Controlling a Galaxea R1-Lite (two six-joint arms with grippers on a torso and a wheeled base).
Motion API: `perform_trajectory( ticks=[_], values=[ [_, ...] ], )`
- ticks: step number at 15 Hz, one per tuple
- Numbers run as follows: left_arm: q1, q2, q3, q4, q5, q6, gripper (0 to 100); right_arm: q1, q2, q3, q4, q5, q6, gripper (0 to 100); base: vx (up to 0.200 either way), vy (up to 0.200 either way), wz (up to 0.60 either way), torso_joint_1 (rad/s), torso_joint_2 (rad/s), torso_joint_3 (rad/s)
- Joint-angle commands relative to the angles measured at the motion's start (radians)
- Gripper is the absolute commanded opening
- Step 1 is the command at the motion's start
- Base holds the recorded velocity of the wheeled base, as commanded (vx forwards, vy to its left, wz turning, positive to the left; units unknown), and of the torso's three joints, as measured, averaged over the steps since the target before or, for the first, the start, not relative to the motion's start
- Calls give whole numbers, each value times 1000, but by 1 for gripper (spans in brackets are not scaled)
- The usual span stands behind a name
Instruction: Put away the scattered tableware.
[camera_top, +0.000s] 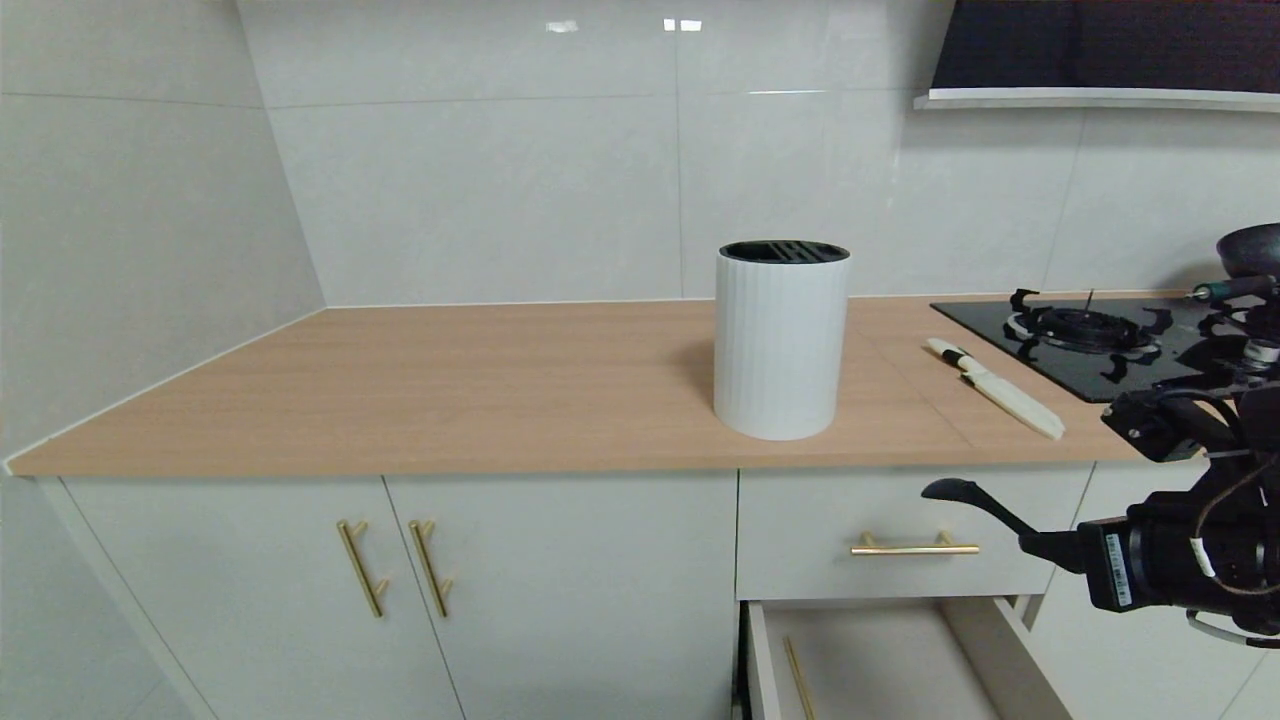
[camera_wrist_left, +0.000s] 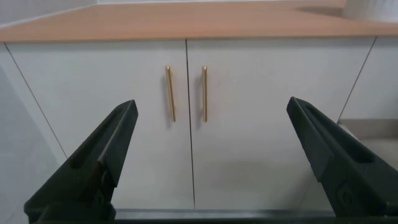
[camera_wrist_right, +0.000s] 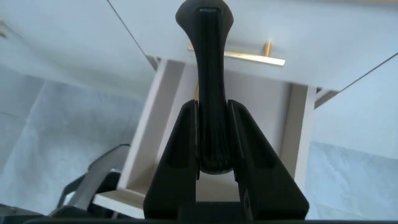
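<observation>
Head view: wooden countertop (camera_top: 450, 390), tiled walls (camera_top: 480, 180); right pincer (camera_top: 1050, 548) grips utensil (camera_top: 965, 494).

The light wooden surface (camera_top: 450, 390) carries a white ribbed cylindrical holder with a black slotted top (camera_top: 778, 345), upright near its front edge. A cream-bladed knife (camera_top: 995, 388) lies flat between the holder and the inset black glass gas hob (camera_top: 1085, 335).

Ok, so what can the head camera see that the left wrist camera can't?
Head camera's own: the knife lying to the right of the white holder, the stove, and the right gripper shut on a black utensil. Left wrist camera's own: the left gripper, fingers wide open. Shared: the wooden countertop, the base of the white holder, part of the open drawer and the two gold door handles.
</observation>
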Motion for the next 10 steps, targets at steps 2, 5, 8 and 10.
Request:
perform_trajectory(
  ticks=[2, 5, 8, 10],
  values=[
    [0, 0, 0, 0, 1, 0, 100, 0, 43, 4, -1, 0, 0, 0, 0, 0, 0, -171, 456, 268],
    [0, 0, 0, 0, 1, 0, 100, 0, 51, 8, 1, 0, -6, 0, 0, 0, 0, -170, 466, 282],
    [0, 0, 0, 0, 1, 0, 100, 0, 80, 8, -1, 0, -13, 0, 0, 0, 0, -155, 463, 299],
    [0, 0, 0, 0, 1, 0, 100, 0, 100, 8, -1, 0, -13, 0, 0, 0, 0, -141, 459, 325]
  ],
)
